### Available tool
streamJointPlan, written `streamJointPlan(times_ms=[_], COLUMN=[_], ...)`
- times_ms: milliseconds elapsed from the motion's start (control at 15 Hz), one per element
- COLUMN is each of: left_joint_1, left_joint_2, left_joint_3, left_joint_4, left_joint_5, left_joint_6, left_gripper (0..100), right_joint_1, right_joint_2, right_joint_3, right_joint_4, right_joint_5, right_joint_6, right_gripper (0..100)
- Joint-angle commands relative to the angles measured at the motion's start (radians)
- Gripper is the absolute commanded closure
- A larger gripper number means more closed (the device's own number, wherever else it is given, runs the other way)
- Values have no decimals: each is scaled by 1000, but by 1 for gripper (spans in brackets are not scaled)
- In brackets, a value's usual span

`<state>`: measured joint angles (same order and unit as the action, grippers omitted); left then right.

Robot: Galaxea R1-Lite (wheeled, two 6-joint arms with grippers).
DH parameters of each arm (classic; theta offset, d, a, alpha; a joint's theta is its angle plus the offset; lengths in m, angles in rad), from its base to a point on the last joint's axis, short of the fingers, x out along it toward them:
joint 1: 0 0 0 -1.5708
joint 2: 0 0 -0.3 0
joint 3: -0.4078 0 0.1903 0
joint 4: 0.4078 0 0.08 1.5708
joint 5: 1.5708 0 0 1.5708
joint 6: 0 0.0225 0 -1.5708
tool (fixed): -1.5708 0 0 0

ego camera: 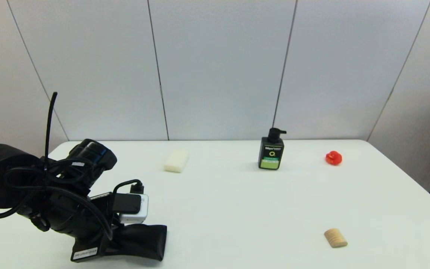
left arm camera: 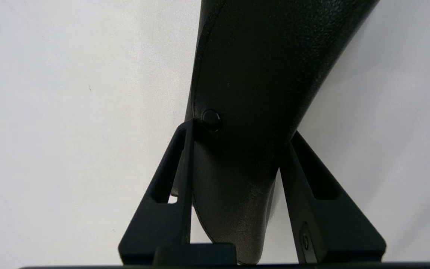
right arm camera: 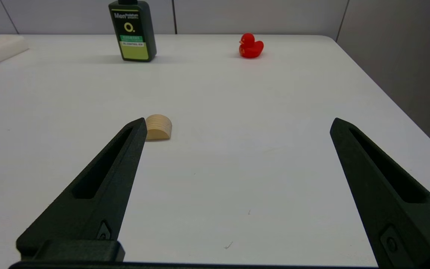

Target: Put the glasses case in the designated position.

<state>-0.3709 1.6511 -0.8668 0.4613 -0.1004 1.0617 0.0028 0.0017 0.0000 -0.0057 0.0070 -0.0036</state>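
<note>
- Down at the counter's (ego camera: pixel 237 209) near-left corner, the glasses case (ego camera: pixel 140 241) lies flat, long axis running roughly 9 to 3 o'clock, squared end toward 3.
- Left gripper (left arm camera: pixel 233 149) is around its narrower part, not yet closed on it, fingers on either side.
- Left arm reaches low, angled downward; right gripper (right arm camera: pixel 237 127) hangs spread apart above the counter.

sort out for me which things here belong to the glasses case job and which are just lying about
Part of the job:
- glasses case, between the left end effector's fingers, not yet gripped

Just lying about:
- pump bottle
- red duck
- white block
- wooden piece
- right end effector, open and idle
</note>
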Motion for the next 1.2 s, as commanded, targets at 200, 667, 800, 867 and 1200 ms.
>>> streamJointPlan(times_ms=[200, 667, 800, 867, 1200], left_joint_1=[0, 3, 3, 1, -2], left_joint_2=[-14, -142, -171, -178, -221], left_joint_3=[-1, -12, -18, -18, -28], left_joint_4=[5, 4, 2, 2, 0], left_joint_5=[1, 1, -2, -4, -4], left_joint_6=[4, -48, -55, -55, -86], left_gripper=[100, 100, 100, 100, 100], right_joint_1=[0, 0, 0, 0, 0], right_joint_2=[1, 1, 1, 1, 1], right_joint_3=[0, 0, 0, 0, 0], right_joint_4=[0, 0, 0, 0, 0], right_joint_5=[1, 1, 1, 1, 1], right_joint_6=[-1, -1, -1, -1, -1], right_gripper=[0, 0, 0, 0, 0])
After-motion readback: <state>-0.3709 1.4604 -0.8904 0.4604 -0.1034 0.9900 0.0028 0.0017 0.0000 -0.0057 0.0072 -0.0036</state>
